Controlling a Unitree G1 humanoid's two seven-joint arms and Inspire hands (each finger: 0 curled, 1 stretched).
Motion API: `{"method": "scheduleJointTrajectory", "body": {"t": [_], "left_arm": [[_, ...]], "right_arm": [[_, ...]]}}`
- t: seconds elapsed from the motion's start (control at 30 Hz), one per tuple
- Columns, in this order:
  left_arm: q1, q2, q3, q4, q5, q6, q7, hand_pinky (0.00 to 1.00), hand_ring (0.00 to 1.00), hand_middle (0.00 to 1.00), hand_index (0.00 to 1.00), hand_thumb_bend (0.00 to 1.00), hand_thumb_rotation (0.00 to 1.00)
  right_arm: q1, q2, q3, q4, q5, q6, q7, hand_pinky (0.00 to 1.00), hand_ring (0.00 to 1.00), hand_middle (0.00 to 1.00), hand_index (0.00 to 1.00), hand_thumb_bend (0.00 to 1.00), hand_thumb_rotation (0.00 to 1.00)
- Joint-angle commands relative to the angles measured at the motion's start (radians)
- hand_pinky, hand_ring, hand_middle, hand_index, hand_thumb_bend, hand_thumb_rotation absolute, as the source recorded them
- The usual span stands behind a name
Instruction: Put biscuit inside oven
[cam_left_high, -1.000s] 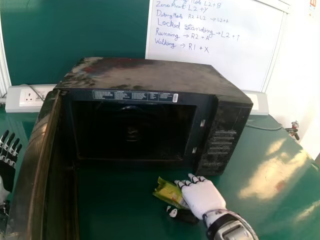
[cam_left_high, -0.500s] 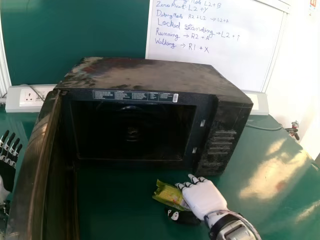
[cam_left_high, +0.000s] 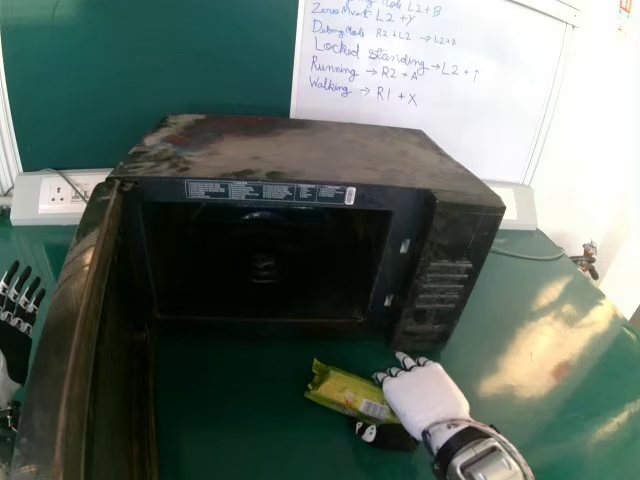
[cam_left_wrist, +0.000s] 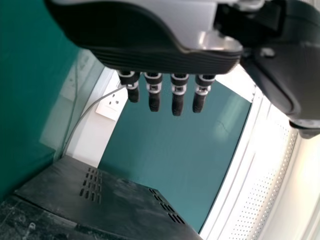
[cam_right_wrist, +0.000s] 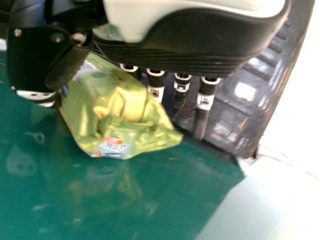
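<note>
1. Head view: the green biscuit packet (cam_left_high: 345, 388) is laid on the table (cam_left_high: 240, 405), just to the left of the right hand (cam_left_high: 428, 396). The oven (cam_left_high: 300, 150) is placed beyond this hand.
2. Left wrist view: the left hand (cam_left_high: 13, 350) is opened wide, with straight fingers (cam_left_wrist: 178, 100). Behind them, a wall socket (cam_left_wrist: 114, 102) is seen.
3. Right wrist view: the right hand (cam_right_wrist: 200, 40) is opened wide; the packet is found between its thumb (cam_right_wrist: 70, 65) and its fingers. Whether it is pressed cannot be told.

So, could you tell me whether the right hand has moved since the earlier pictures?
Yes, in the head view the right hand has shifted right and slightly nearer the robot, judged against the oven.
</note>
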Motion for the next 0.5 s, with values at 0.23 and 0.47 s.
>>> {"method": "scheduleJointTrajectory", "body": {"t": [0.23, 0.47], "left_arm": [[0.029, -0.043, -0.008, 0.044, 0.003, -0.006, 0.003, 1.0, 0.8, 0.83, 0.98, 0.0, 0.0], [0.031, -0.047, -0.007, 0.035, -0.004, 0.005, 0.005, 1.0, 0.8, 0.84, 0.98, 0.0, 0.0]], "right_arm": [[-0.003, 0.021, 0.008, 0.02, -0.03, -0.001, -0.045, 0.46, 0.45, 0.48, 0.5, 0.53, 0.0], [0.007, 0.041, 0.004, 0.015, -0.033, 0.006, -0.077, 0.45, 0.45, 0.48, 0.49, 0.53, 0.0]]}}
